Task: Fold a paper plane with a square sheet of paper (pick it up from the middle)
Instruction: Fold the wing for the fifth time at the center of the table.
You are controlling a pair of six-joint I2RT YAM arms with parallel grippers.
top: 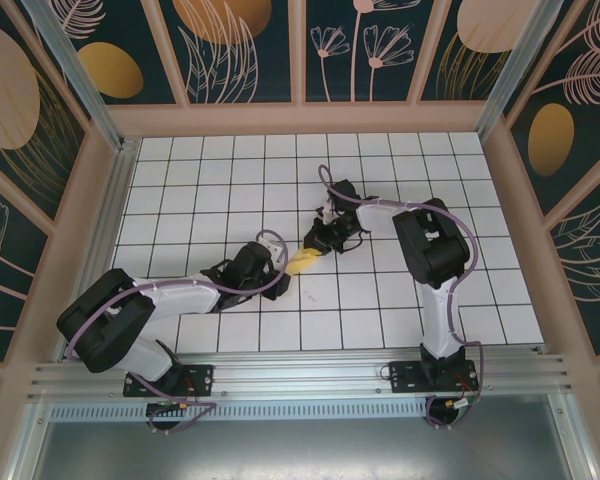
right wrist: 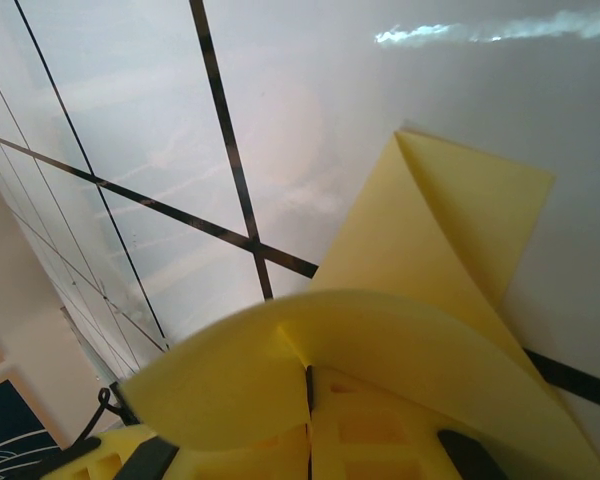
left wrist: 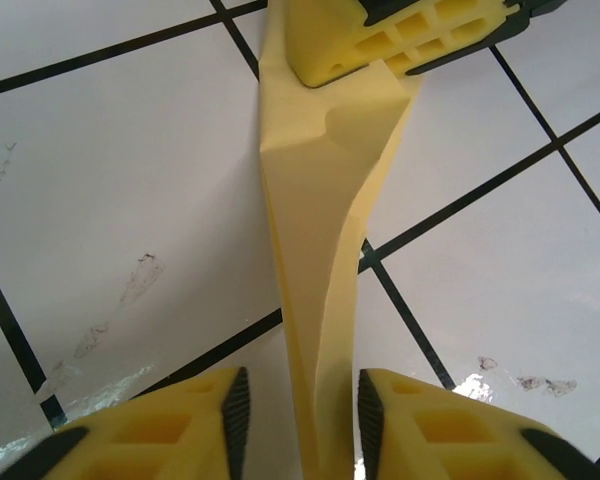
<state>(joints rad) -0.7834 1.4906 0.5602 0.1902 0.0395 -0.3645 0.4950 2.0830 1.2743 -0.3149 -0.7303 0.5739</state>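
**Left gripper straddles the folded sheet; right gripper pinches its far end**

Left gripper (left wrist: 300, 412) has its jaws parted around the sheet of paper (left wrist: 315, 200). The left wrist view shows a gap between one black pad (left wrist: 236, 405) and the paper, so it brackets the sheet without clamping it. Right gripper (right wrist: 308, 400) has its fingers pressed together on the other end of the sheet, and the paper curls up over its fingertips.

The step in hand looks like a mid-fold one. The sheet is already doubled into a narrow band and is being held while a lengthwise crease is set or a new hold is taken. It is not yet a finished dart.

The next move probably needs the left jaws to close squarely on the band, or to slide along it and press the fold flat. The right gripper would have to keep its end steady so the layers do not slip apart.

The paper is pale yellow and unmarked. It stands partly on edge and bows between the two grippers, with one triangular flap showing in the right wrist view. It sits near the middle of the white tiled table (top: 180, 180), just above the surface.
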